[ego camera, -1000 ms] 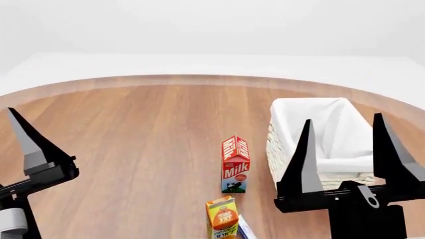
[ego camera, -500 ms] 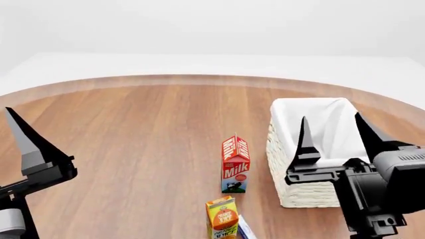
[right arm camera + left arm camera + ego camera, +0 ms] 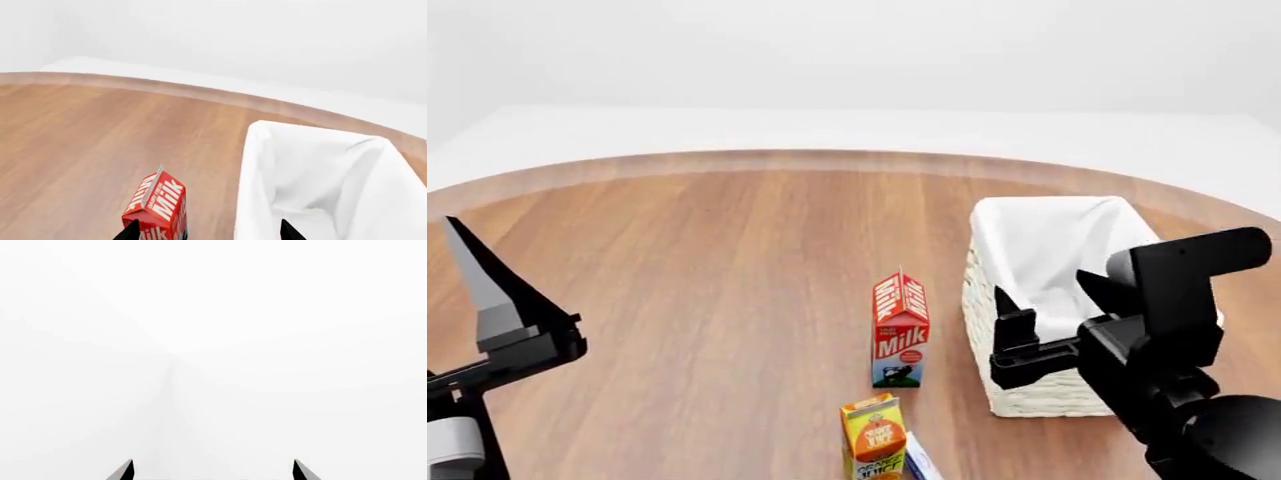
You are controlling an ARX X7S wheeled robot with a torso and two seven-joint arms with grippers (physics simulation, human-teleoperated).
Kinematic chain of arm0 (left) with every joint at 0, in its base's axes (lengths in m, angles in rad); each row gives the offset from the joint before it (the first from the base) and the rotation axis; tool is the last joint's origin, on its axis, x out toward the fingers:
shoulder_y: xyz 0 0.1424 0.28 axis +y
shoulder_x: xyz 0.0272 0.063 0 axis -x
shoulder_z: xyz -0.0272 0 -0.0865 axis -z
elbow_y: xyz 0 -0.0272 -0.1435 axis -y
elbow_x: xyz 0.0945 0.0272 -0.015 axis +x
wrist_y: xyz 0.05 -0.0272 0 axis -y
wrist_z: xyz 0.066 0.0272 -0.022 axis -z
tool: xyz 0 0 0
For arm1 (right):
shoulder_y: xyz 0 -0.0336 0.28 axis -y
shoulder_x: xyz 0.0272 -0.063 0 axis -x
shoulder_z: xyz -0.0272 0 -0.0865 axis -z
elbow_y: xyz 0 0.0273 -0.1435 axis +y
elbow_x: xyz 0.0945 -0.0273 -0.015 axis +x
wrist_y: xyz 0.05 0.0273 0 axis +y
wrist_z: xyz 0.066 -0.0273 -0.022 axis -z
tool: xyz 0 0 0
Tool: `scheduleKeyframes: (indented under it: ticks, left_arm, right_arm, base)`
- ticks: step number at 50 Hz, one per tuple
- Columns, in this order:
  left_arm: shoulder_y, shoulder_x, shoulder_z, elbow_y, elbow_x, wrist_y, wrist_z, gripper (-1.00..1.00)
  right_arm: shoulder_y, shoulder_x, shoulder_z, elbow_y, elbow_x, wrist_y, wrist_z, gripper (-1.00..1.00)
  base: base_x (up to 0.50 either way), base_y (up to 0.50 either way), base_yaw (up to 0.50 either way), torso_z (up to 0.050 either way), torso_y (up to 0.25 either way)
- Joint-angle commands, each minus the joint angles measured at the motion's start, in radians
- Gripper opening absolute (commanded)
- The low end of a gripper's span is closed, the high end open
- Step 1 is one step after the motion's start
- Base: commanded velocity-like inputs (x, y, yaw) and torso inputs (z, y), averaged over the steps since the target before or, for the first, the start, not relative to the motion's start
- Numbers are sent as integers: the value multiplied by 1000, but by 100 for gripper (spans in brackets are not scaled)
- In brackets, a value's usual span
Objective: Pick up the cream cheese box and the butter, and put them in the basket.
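The basket (image 3: 1014, 300) stands open-topped with bare desk (image 3: 694, 280) wide to its left, while the upright milk carton (image 3: 900, 328) and orange juice carton (image 3: 874, 436) crowd its near-left corner.

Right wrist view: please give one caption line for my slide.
Open right gripper above the red-and-white milk carton and the white cloth-lined woven basket on the wooden table.

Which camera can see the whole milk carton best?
The head view: the milk carton stands whole and upright on the table beside the basket. The right wrist view cuts off its bottom. The left wrist view shows only white.
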Motion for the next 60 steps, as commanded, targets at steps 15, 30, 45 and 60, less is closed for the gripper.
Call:
scheduleKeyframes:
  ticks: [15,30,45,60]
  left_arm:
    - [-3,8,-8,1,7,-7,16,100]
    - [-6,2,0,-6,7,-10,10,100]
    - [-2,-4,4,-7,9,-9,1,100]
    - [-2,-10,9,-6,10,-10,-5,100]
  right_arm:
    - [-14,91,-60,112,216,54,134,100]
    - [-4,69,-170,177,178,4,126,100]
    - [-87,102,-231,206,56,-83,45,100]
    - [-190,139,-230,217,-18,-165,-1,100]
  base:
    - [0,0,0,0,0]
    - [0,0,0,0,0]
    - [0,0,0,0,0]
    - [0,0,0,0,0]
